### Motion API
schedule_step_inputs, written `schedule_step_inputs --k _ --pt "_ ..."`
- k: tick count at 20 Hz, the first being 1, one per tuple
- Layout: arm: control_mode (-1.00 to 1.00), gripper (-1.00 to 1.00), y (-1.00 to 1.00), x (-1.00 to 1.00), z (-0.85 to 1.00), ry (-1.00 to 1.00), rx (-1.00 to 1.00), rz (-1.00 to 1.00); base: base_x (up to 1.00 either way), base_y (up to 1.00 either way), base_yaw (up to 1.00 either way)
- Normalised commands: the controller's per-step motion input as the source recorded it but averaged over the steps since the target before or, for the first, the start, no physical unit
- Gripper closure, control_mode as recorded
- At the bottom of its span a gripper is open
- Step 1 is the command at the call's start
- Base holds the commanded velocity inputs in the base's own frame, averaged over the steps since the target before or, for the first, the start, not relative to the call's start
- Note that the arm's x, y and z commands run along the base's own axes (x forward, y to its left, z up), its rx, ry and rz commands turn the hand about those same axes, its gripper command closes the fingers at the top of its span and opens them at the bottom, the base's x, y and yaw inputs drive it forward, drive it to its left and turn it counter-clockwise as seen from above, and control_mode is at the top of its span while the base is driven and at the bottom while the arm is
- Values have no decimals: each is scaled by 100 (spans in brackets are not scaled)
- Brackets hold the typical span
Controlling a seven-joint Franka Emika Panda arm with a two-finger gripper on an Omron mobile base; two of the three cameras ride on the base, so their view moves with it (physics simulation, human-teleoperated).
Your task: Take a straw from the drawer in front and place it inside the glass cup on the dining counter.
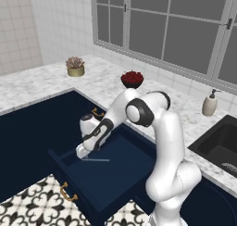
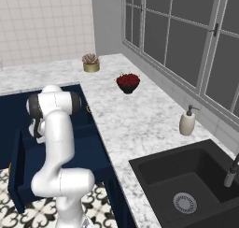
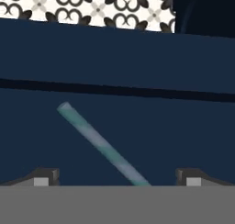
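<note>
Hand view: the pale teal-and-white striped straw (image 3: 98, 142) is seen flat on the wide navy-blue drawer's (image 1: 115, 174) floor, slanting between the fully spread, empty fingertips of the gripper (image 3: 117, 176), which is best lowered and closed squarely across it.

Both base views overlook the open drawer (image 1: 106, 174); hand view close inside.

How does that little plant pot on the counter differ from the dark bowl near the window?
The plant pot is golden-tan and holds a spiky pinkish-grey plant; the bowl is black and heaped with something dark red. The pot sits toward the corner, the bowl nearer the sink. Both stand upright on the marble worktop.
</note>
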Motion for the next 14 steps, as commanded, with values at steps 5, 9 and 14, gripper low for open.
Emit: schedule_step_inputs --k 5,9,14 --pt "-100 -100 -13 14 -2 -1 9 20 0 0 0" --pt "-100 -100 0 24 -17 0 8 18 0 0 0" --pt "-100 -100 0 1 -25 3 2 8 0 0 0"
